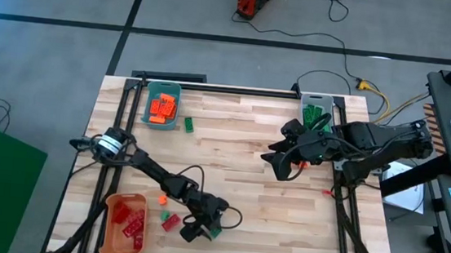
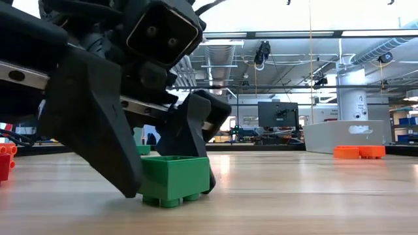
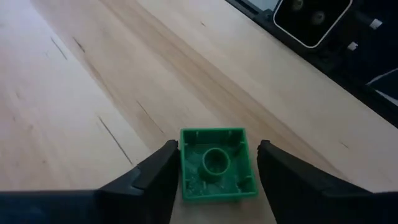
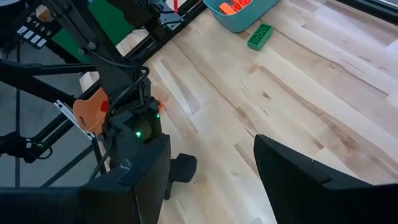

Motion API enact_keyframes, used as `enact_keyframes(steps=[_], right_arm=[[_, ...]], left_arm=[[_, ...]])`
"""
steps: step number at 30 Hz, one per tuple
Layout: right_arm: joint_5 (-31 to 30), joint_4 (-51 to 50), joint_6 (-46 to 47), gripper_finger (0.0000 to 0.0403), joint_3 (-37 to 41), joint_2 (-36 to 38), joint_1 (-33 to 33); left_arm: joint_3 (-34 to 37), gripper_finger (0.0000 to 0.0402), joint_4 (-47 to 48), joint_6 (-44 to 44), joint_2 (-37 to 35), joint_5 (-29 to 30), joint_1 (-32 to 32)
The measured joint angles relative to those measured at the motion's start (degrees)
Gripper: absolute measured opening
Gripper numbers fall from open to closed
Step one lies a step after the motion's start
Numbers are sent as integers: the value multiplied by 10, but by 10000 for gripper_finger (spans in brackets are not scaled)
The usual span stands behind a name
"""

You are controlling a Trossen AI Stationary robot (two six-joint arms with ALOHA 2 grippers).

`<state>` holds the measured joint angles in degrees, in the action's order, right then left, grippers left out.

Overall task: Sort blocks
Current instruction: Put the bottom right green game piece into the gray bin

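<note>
Block: a small green plastic toy brick [image 3: 217, 163] lies upside down on the pale wooden table [image 1: 239, 156], at the near edge, left of the middle.
Left gripper [image 3: 214, 167]: spread, one dark finger on each side of the brick.
Right gripper [image 4: 211, 177]: spread, holding nothing, at the table's far right.

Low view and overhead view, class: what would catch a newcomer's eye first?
In the low view, the left hand fills the foreground, its fingers straddling a green block lying upside down on the wooden table. From above, three bins stand out: a teal bin of orange blocks, an orange bin of red, a grey bin of green.
</note>
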<state>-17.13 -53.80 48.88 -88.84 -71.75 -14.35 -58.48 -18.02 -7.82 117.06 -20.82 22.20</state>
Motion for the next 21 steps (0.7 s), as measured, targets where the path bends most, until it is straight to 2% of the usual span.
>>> enact_keyframes(steps=[10, 15, 21], right_arm=[[-5, 0, 1, 221, 0, 0, 0], [-5, 0, 8, 221, 0, 0, 0], [-5, -3, 12, 221, 0, 0, 0]], left_arm=[[0, 131, -1, 11, 1, -3, -5], [0, 121, 31, 24, -13, -3, -16], [1, 118, 117, -8, -76, 68, -39]])
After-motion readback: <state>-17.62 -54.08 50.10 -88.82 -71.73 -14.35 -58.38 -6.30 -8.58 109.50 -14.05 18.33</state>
